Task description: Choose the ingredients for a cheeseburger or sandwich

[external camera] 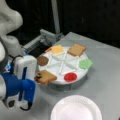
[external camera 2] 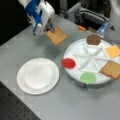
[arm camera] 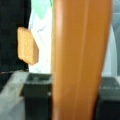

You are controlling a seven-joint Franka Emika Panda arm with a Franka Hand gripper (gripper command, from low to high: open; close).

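Toast slice (external camera 2: 56, 36) in gripper (external camera 2: 50, 29)

Both front views look down from different sides, sharing divided tray (external camera: 75, 79) (external camera 2: 72, 75), wrist view close-up

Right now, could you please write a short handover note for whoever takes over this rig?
End effector: shut on a toast slice, held in the air off the sectioned tray, between tray and paper plate.
On the tray: second toast slice, patty, cheese, lettuce, red disc.
Done: one toast picked up.
Left: plate holds nothing; no stack built yet.
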